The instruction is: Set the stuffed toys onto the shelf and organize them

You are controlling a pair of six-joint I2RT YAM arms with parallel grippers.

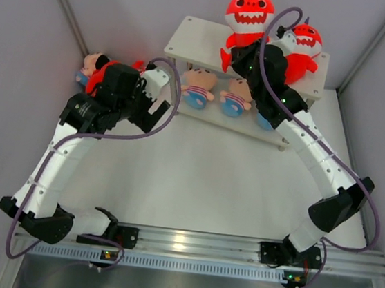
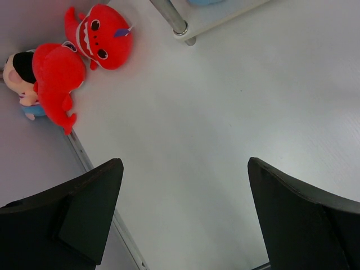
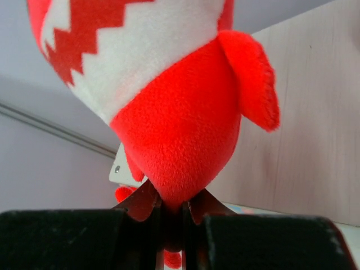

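My right gripper point(image 1: 247, 61) point(image 3: 173, 209) is shut on the lower tip of a red shark point(image 1: 249, 15) point(image 3: 185, 112) and holds it upright over the left part of the shelf's point(image 1: 191, 36) top tier. A second red shark point(image 1: 305, 49) stands at the right of that tier. Three striped dolls point(image 1: 199, 86) point(image 1: 236, 98) sit on the lower tier. To the left of the shelf, by the wall, lie a doll point(image 1: 90, 64) point(image 2: 19, 73) and two red sharks point(image 2: 104, 36) point(image 2: 56, 79). My left gripper point(image 1: 153, 112) point(image 2: 184, 166) hangs open over bare table, near them.
A silver shelf leg point(image 2: 171, 19) stands at the top of the left wrist view. Grey walls close in the table on the left, back and right. My right arm point(image 1: 304, 139) crosses in front of the shelf's right end and hides part of the lower tier.
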